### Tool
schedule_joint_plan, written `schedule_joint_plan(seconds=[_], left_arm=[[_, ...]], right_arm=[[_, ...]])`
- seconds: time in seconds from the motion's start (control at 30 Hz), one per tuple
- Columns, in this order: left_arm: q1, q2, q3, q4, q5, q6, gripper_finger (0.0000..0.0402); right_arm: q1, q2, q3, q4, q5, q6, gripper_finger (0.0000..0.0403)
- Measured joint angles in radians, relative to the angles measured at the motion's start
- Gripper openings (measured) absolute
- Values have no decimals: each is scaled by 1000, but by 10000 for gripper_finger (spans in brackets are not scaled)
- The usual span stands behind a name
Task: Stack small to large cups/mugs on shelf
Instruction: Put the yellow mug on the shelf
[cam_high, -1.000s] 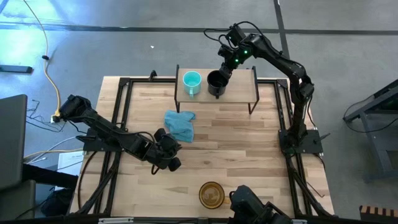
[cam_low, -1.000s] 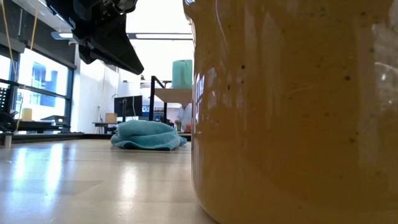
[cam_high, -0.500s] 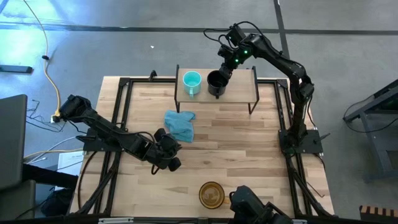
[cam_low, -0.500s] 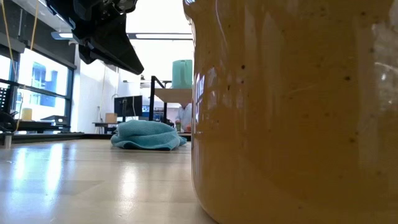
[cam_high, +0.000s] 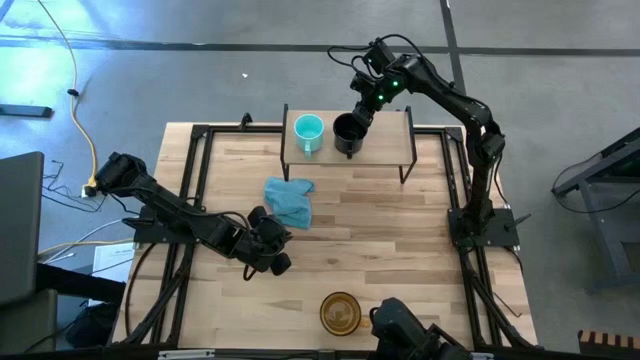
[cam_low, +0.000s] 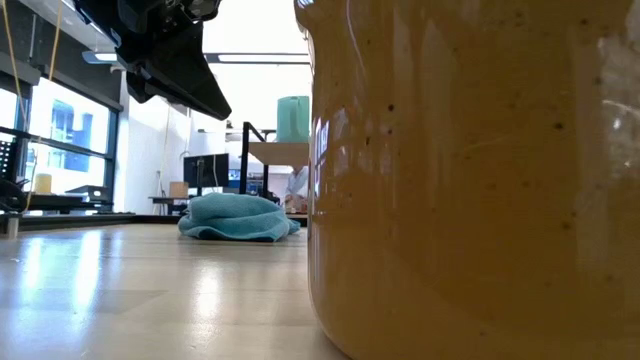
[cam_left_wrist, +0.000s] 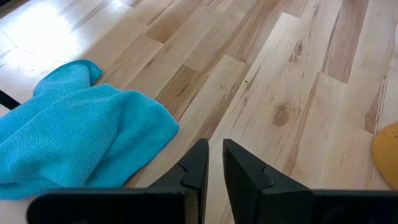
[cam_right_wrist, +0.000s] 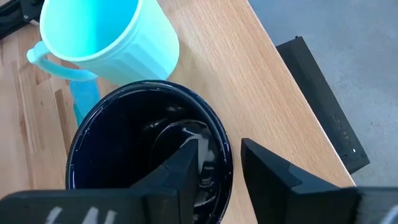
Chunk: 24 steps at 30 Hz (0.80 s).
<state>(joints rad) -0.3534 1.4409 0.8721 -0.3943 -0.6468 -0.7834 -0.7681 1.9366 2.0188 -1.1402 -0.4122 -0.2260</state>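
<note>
Altogether three mugs — turquoise mug (cam_high: 309, 131), amber mug (cam_high: 340, 312), black mug (cam_high: 348, 132) with its rim between right gripper's open fingers.

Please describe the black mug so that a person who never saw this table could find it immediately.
Look at the small wooden shelf on black legs at the far edge of the table. Two mugs stand on it side by side, and the black mug is the one under the right gripper, whose fingers straddle its rim. Its neighbour, the turquoise mug, is lighter and smaller.
</note>
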Motion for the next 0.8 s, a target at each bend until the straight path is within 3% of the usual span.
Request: schedule_joint_plan(seconds=[0.2,0.6,0.8], left_arm=[[0,0,0,0,0,0,37],[0,0,0,1,0,13,37],[0,0,0,2,0,15,37]], right_arm=[[0,0,67,-45,0,-9,115],[5,-1,339,-247,0,-38,115],[31,-87,279,-365,-38,-61,115]])
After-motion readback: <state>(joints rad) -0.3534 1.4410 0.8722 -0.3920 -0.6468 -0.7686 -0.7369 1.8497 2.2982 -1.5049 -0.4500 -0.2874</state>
